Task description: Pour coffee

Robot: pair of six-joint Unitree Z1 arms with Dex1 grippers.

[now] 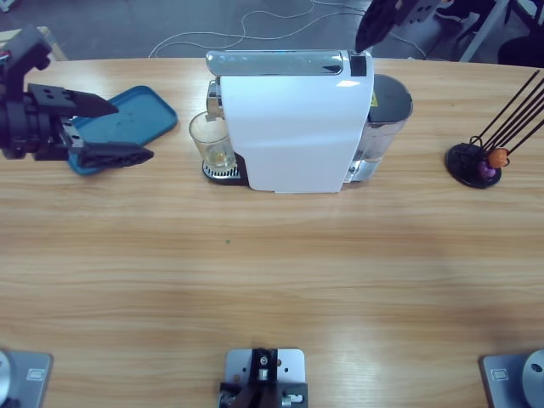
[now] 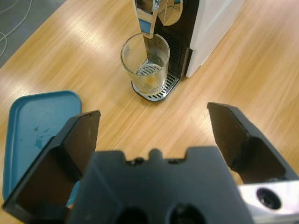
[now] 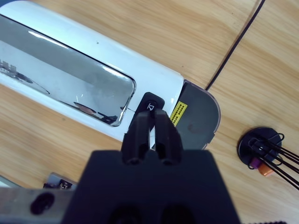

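The white coffee machine stands mid-table, with a clear glass on its drip grate under the spout. A thin amber-brown layer of coffee lies at the bottom of the glass. My left gripper is open, hovering over the edge of a blue tray and apart from the glass; in the left wrist view the left gripper points at the glass. My right gripper is shut with nothing held, its tips right over the black button on top of the machine. The high view shows the right gripper at the machine's back right.
A blue tray lies left of the machine, under my left gripper. A black capsule holder with orange and purple capsules stands at the right. The machine's grey water tank sits on its right side. A cable trails across the table.
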